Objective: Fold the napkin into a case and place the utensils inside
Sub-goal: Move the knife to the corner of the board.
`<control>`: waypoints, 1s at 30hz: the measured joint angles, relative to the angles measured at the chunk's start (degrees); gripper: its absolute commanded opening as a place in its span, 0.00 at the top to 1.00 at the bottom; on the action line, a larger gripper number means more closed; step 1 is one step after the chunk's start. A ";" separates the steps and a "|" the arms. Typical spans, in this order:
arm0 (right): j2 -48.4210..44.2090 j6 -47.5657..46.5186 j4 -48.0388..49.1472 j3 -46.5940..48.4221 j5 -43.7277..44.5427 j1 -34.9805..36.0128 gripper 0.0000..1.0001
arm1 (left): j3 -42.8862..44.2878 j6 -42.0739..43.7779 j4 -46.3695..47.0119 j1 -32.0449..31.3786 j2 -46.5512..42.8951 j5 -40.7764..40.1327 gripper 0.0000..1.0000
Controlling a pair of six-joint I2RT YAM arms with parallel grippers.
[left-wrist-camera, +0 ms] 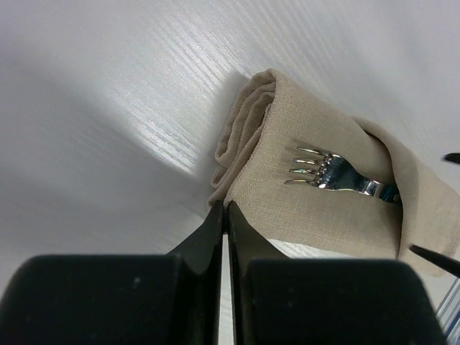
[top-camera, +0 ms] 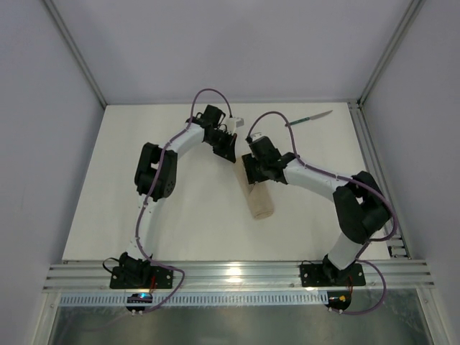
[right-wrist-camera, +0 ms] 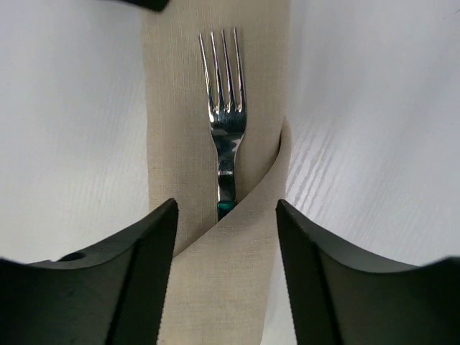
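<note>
Case (right-wrist-camera: 172,129), one: beige cloth pouch, long axis running straight ahead from the right gripper (right-wrist-camera: 226,215), which stands open astride it, gripping nothing. Fork (right-wrist-camera: 224,108), one: tucked inside, tines pointing away. Knife (top-camera: 309,117), one: well beyond, lying crosswise. Left gripper (left-wrist-camera: 225,215): closed, pinching a corner of the case's end.
</note>
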 measured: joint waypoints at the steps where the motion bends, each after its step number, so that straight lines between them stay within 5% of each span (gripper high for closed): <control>1: -1.03 0.11 -0.76 1.07 0.70 -0.09 0.32 | -0.02 0.11 -0.04 0.00 0.00 0.07 0.96; 7: -7.02 5.29 -3.34 12.37 7.54 -6.05 0.02 | -0.02 1.49 -0.13 0.00 0.00 -0.13 0.64; 12: -3.21 15.10 -5.16 25.51 8.68 -19.71 0.02 | -0.02 1.75 -0.35 0.02 -0.04 -1.33 0.53; 20: 26.16 25.51 -16.20 58.10 15.74 -28.96 0.20 | -0.02 3.21 -0.55 0.04 -0.92 -5.38 0.49; 23: 33.86 26.25 -15.23 60.30 13.92 -29.16 0.38 | -0.02 4.22 -1.05 0.04 -1.51 -6.40 0.49; 30: 41.55 26.84 -4.92 58.84 6.60 -29.97 0.60 | -2.12 6.21 -1.20 0.09 -5.64 -6.93 0.49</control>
